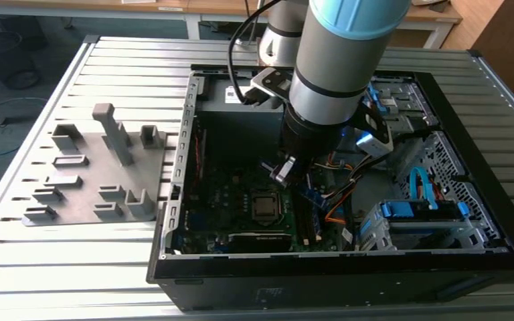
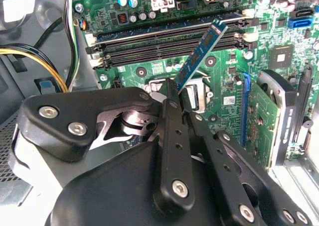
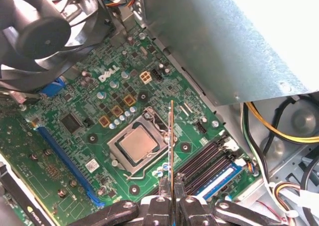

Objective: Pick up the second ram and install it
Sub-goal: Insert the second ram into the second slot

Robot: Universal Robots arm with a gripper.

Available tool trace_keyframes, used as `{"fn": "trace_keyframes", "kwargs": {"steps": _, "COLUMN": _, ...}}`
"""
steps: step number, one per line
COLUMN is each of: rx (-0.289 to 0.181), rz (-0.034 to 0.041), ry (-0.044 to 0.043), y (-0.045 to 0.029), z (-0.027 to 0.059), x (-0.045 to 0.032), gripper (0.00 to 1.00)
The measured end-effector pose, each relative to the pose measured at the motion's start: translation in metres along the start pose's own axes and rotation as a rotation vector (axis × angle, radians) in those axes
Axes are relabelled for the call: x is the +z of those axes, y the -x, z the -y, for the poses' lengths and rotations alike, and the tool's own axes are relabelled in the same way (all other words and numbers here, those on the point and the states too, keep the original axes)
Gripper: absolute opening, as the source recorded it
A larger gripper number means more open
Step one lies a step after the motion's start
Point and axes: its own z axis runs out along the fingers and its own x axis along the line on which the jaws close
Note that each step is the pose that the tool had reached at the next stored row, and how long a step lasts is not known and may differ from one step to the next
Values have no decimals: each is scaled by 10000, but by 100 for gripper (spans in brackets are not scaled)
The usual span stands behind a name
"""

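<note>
1. The gripper point(image 2: 175, 94) is down inside the open computer case point(image 1: 328, 281), above the motherboard and near the memory slots point(image 2: 149, 44).
2. The fingers point(image 2: 172, 131) are pressed in on the memory stick point(image 2: 202, 52), pinching its near end from both flat sides.
3. In the second wrist view the blue-green stick is off the board and tilted. Its free end reaches over the memory slots.
4. I cannot tell whether that end touches a slot.
5. In the first wrist view the stick point(image 3: 172, 136) shows edge-on as a thin line rising from the gripper point(image 3: 172, 193), just beside the memory slots point(image 3: 204, 164).
6. The processor socket point(image 3: 135, 147) lies next to the slots, on the other side of the stick from them.
7. The case fan point(image 3: 40, 32) is well apart from the slots, beyond the socket.
8. A grey plate point(image 1: 78, 200) lies on the slatted table point(image 1: 61, 267), outside the case and well apart from the slots, on the exterior view's left.
</note>
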Motion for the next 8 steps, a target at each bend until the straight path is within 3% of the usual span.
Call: {"fn": "trace_keyframes", "kwargs": {"steps": 8, "rx": 310, "rz": 14, "ry": -5, "y": 0, "z": 0, "x": 0, "gripper": 14}}
